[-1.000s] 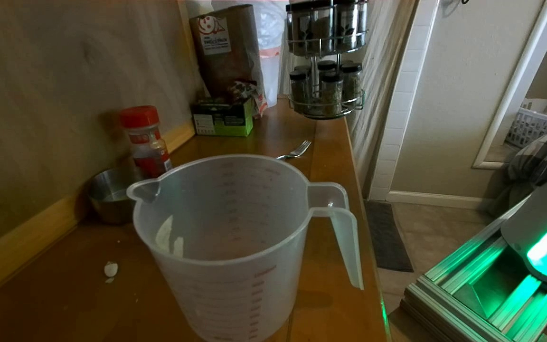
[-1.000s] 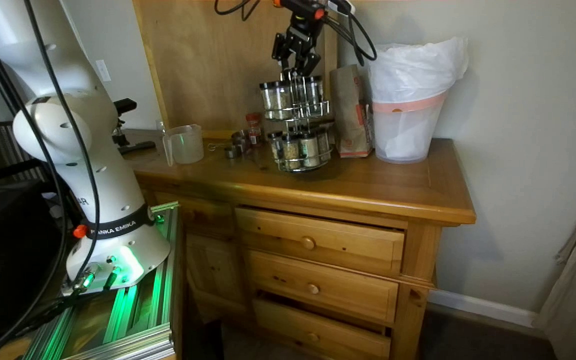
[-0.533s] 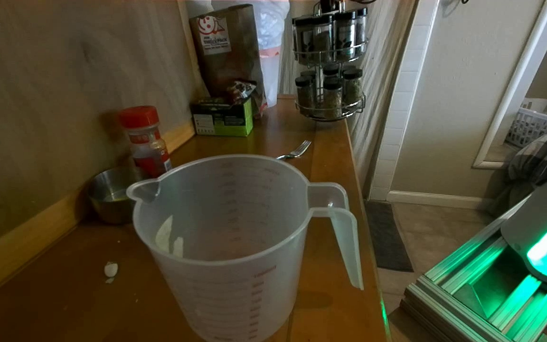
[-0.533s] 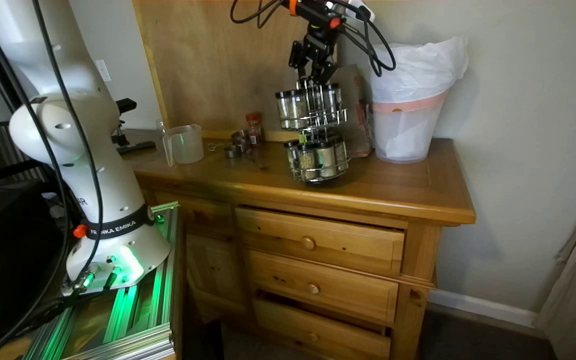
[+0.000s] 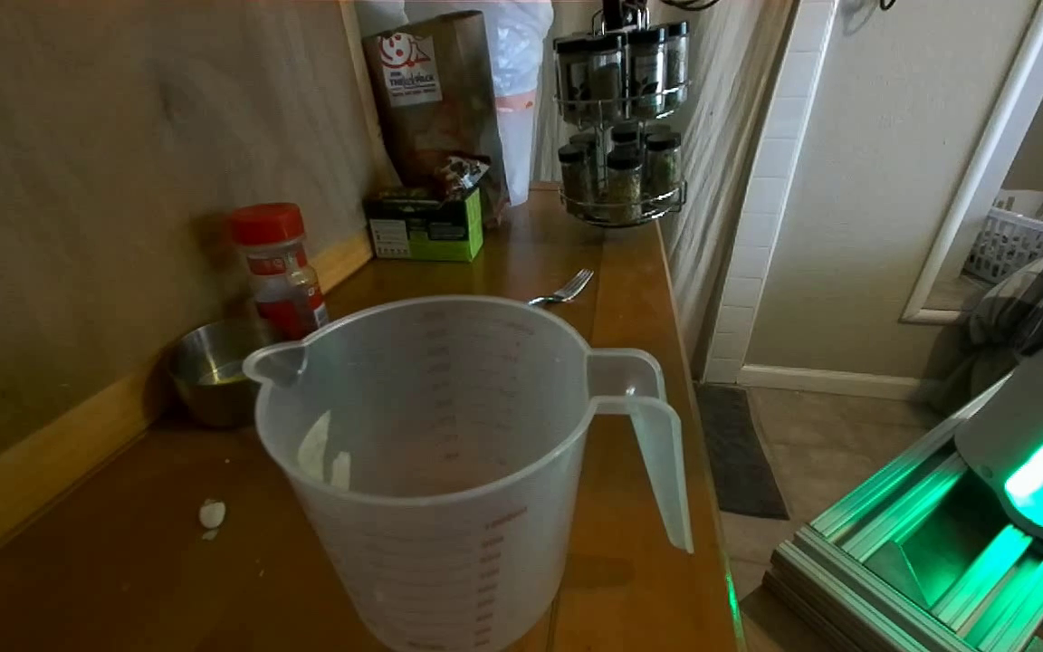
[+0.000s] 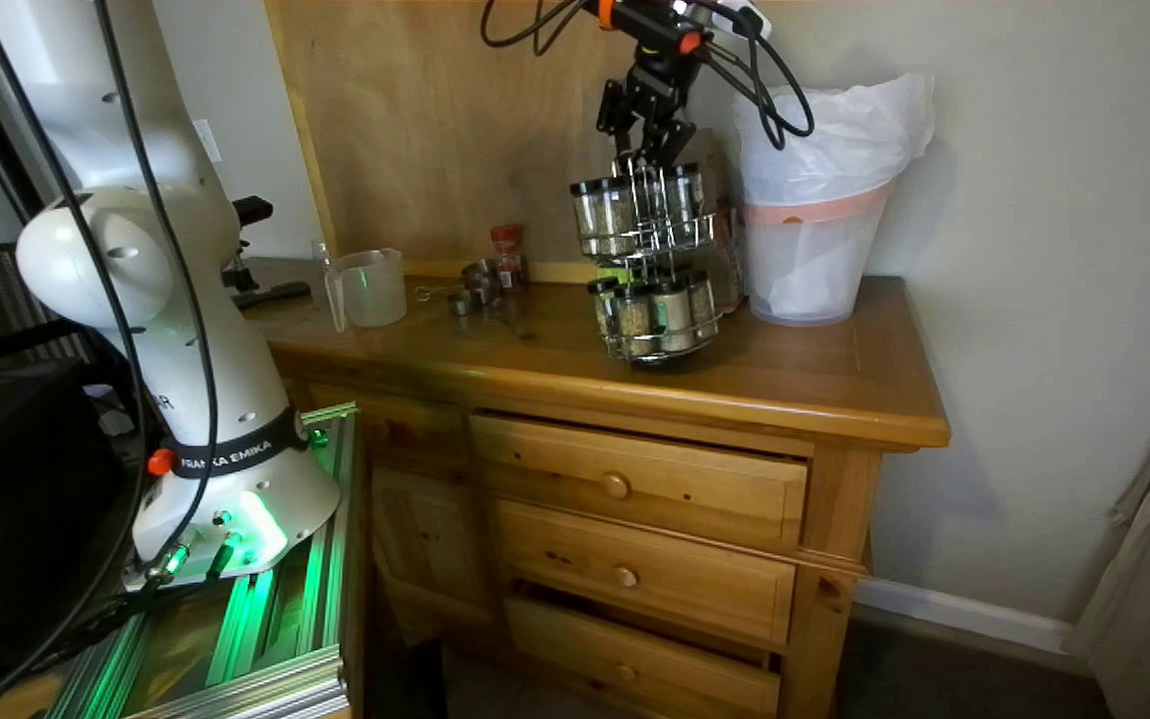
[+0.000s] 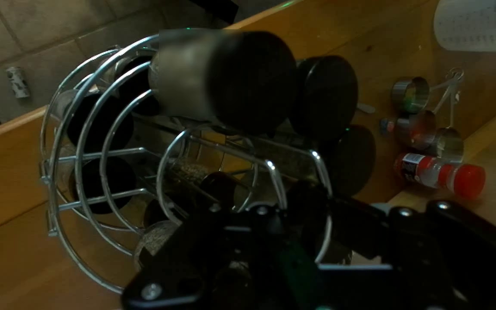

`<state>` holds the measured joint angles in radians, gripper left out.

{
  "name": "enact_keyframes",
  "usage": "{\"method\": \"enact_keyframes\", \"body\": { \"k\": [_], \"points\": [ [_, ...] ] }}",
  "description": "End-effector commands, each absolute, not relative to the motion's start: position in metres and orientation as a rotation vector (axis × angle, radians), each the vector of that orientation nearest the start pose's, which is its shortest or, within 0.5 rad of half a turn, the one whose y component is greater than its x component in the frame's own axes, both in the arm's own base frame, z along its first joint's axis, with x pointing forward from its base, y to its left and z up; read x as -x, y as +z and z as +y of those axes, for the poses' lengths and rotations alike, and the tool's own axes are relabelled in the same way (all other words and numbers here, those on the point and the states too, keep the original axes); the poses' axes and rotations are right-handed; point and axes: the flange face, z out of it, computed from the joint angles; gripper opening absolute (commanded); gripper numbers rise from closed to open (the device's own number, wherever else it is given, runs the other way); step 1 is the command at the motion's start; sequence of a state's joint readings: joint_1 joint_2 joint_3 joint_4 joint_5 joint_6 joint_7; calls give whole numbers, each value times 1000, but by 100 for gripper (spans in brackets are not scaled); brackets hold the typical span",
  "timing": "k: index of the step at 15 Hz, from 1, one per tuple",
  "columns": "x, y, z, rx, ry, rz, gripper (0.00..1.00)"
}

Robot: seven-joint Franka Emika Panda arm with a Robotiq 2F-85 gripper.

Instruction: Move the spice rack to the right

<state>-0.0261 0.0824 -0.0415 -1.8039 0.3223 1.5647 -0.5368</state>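
black jointed metal gripper grasping top of round two-tier silver-wire spice rack, tilted | step: carry right, likely | level it, lower gently, land before letting go

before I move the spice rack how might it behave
The spice rack is probably heavy, carrying two tiers of jars. It may swing, since the gripper holds only its top. Its jars look like glass; knocks could crack them.

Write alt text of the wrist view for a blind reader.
A gripper clasps the top of a wire spice rack holding dark-lidded jars. At right, on a wooden counter, are metal cups, a red-lidded jar and part of a translucent jug.
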Motion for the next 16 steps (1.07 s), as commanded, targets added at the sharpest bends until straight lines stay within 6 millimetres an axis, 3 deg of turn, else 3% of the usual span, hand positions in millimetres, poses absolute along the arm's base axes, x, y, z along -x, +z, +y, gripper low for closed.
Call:
{"method": "enact_keyframes", "body": {
  "k": [1,6,16],
  "points": [
    [-566,522,5,2663,195,-534,2],
    [-588,521,7,2677,154,-537,2],
    [-620,496,-2,2722,184,-465,2]
  ]
}}
